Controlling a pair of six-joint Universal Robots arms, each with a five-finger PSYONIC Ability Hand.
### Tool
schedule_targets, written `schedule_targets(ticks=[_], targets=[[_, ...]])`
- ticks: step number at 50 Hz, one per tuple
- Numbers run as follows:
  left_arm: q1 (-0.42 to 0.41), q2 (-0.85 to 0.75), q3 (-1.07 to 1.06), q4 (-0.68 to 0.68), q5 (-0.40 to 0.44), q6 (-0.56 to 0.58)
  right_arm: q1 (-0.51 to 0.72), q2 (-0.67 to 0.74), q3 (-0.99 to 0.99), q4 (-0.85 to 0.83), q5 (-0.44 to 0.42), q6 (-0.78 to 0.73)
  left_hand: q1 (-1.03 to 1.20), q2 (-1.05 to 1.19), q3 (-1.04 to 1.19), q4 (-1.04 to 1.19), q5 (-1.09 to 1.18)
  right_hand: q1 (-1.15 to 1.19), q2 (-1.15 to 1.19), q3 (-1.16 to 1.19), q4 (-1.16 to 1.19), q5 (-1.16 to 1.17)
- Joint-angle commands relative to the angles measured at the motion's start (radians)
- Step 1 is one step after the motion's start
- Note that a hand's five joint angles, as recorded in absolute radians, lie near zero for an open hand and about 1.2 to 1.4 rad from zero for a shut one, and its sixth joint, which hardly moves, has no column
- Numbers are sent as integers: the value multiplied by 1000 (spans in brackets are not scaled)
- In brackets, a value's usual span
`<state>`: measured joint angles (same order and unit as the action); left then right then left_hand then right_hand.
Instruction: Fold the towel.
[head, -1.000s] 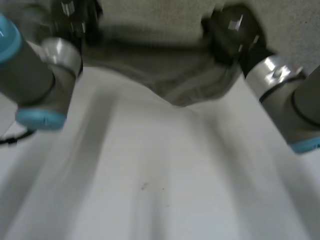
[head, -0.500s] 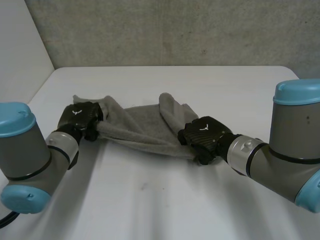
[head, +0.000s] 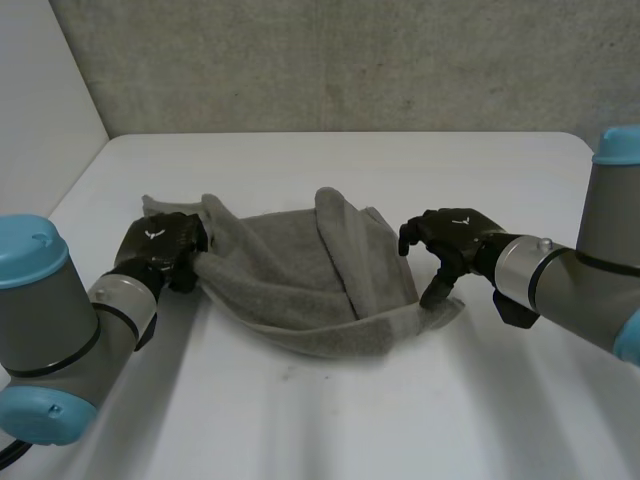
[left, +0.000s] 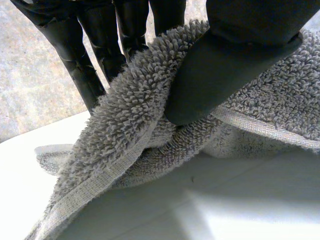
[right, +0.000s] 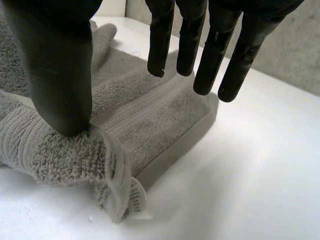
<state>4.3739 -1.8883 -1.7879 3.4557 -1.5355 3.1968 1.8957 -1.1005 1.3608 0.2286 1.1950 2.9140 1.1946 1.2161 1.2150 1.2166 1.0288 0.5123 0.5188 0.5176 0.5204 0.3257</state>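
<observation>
1. On the white worktop (head: 330, 420), the grey towel (head: 300, 275) lies bunched in the middle, strung between the two hands. A ridge of cloth stands up along its centre.
2. Left hand (head: 160, 243): at the towel's left end, with the thumb squeezing a thick fold of terry against the fingers (left: 131, 25). It looks like a firm pinch that you can rely on.
3. Right hand (head: 455, 235): at the towel's near right corner. Its fingers (right: 206, 57) are straight and spread above the cloth, and the thumb rests on a rolled edge beside the sewn label (right: 135, 192). Nothing is gripped on this side.
4. Step in hand, by my judgement: taking the right corner. Bring your fingers down against the hem so it is caught against the thumb before you lift.
5. Catch a single layer of hem, not the whole roll, or the fold will likely come out lumpy.
6. Draw the hands apart first to flatten the ridge, then carry both corners over together.
</observation>
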Motion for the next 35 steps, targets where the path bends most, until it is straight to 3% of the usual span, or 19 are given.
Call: schedule_targets(ticks=[1, 5, 14, 35], targets=[[-2, 1, -2, -1, 0, 0, -4, 96, -91, 133, -21, -13, 202, 180, 181, 180, 193, 4, -2, -1, -4, 16], [-2, 1, -2, -1, 0, 0, -3, 103, -68, 189, -38, -16, 202, 180, 181, 180, 193, 16, 9, 11, 8, 28], [-2, -6, 2, 0, 0, 0, 2, 57, 37, 134, -38, -25, 202, 180, 181, 180, 193, 192, 186, 187, 184, 204], [1, -15, 10, 0, 0, 0, 37, -21, 201, 51, -14, -27, 202, 180, 181, 180, 193, 113, 106, 108, 105, 125]])
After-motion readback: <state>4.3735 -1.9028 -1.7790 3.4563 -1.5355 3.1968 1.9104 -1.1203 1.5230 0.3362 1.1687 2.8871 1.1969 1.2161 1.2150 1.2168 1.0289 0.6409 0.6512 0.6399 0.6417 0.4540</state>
